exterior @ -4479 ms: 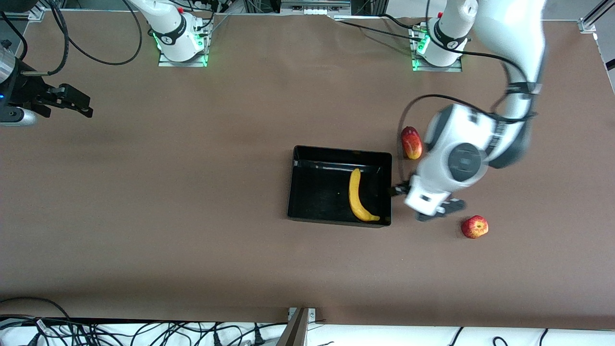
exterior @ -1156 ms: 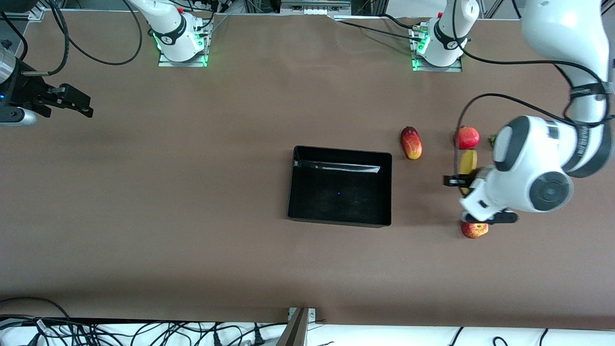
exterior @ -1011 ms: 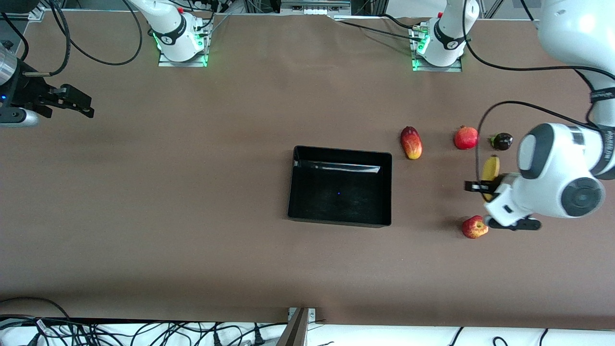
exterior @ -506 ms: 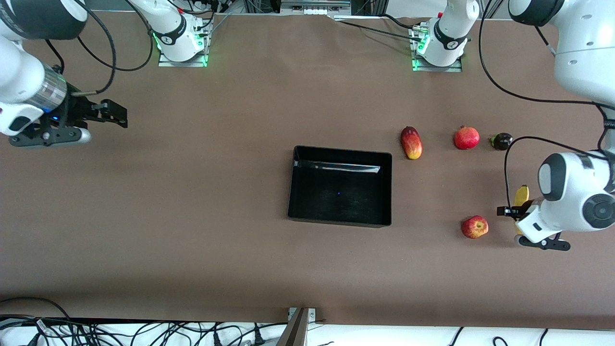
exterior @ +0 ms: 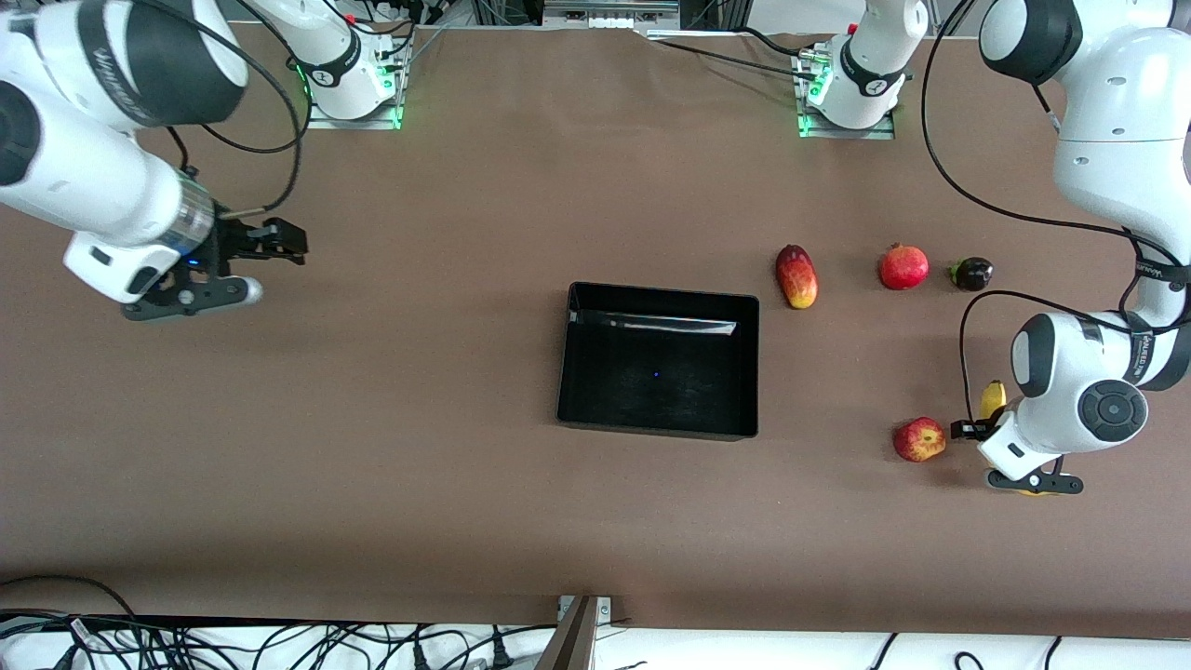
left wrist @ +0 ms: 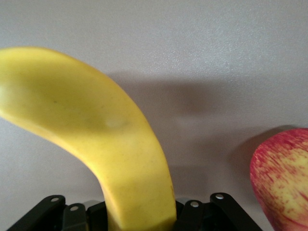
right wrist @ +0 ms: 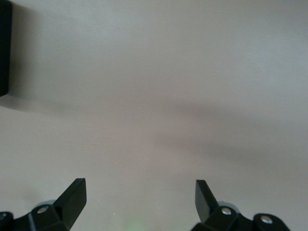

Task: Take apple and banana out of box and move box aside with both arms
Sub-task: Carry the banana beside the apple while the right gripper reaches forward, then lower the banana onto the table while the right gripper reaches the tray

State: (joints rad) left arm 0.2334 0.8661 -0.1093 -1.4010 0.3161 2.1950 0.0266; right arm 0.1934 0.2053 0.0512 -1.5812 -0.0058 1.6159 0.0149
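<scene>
The left tool point(exterior: 988, 432) grips the smooth, curved yellow banana point(left wrist: 101, 139) low over the table point(exterior: 465, 484), just beside the round streaked apple point(exterior: 919, 439). The right tool point(exterior: 270, 244), fingers spread wide, hovers over bare table toward the right arm's end, well apart from the glossy black box point(exterior: 657, 363).

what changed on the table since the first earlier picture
The left gripper took the banana out of the black bin and carried it toward the left arm's end, now beside the apple, still gripped. The right gripper moved toward the bin, open. Bin, apple and mango stayed put.

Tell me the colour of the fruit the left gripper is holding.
Plain yellow: the banana, shown best in the left wrist view, clamped in the left gripper.
</scene>
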